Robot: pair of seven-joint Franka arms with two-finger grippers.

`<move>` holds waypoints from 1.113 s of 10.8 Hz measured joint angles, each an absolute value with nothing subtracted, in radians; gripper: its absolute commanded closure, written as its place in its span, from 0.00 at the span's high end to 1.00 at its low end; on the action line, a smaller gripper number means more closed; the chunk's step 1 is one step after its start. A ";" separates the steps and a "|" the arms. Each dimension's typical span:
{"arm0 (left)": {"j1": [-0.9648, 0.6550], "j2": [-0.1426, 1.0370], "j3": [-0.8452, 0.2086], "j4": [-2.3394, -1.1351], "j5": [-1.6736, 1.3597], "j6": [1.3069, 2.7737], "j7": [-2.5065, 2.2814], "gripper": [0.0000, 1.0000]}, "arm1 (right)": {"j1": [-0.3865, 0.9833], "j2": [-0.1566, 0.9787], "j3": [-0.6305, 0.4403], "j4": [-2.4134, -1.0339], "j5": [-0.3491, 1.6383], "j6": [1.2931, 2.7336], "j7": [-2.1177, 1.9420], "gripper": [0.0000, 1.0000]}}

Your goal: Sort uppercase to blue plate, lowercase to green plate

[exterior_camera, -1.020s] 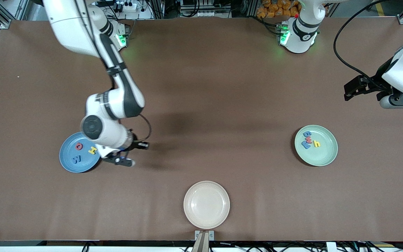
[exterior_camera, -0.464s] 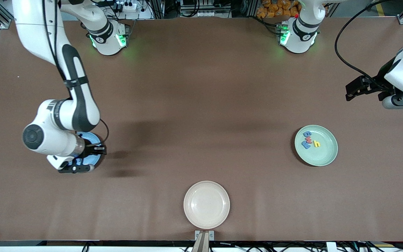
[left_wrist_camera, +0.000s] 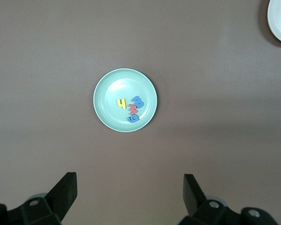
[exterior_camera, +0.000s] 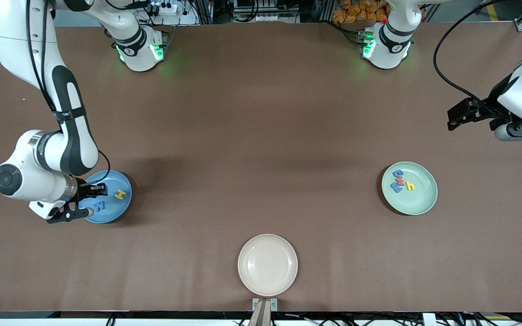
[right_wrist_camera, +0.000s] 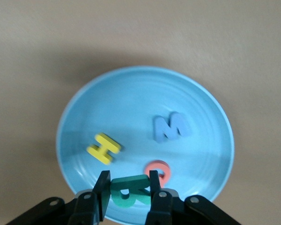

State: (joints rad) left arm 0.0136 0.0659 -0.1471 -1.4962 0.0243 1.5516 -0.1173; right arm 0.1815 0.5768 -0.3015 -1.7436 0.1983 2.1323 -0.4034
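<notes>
1. The right gripper hangs over the blue plate, at the rim toward the right arm's end of the table, its fingers pinching the teal R.
2. On the blue plate lie 3 capitals that read plainly: the yellow H, the blue M and the red Q, which lies right beside the held R.
3. The green plate sits toward the left arm's end of the table and holds 4 small letters bunched together: blue g, red w, blue m and yellow h.
4. The left gripper waits high over bare table near the green plate, fingers spread wide and holding nothing.
5. A cream plate sits nearest the front camera, midway along the table.
</notes>
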 measured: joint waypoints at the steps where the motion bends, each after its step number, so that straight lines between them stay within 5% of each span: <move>1: 0.014 0.066 -0.148 -1.496 0.024 1.552 -0.117 1.00 | 0.165 0.577 -0.297 -1.769 0.197 2.134 -0.420 1.00; 5: 0.014 0.066 -0.146 -1.497 0.024 1.552 -0.117 1.00 | 0.135 0.533 -0.252 -1.814 0.197 2.139 -0.420 1.00; 12: 0.004 0.071 -0.153 -1.502 0.022 1.552 -0.117 1.00 | 0.095 0.182 -0.193 -2.079 0.191 2.132 -0.394 1.00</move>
State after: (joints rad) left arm 0.0042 0.0707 -0.1527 -1.5025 0.0219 1.5516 -0.1174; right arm 0.0955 0.1820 -0.1927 -2.0793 0.1905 2.1319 -0.3941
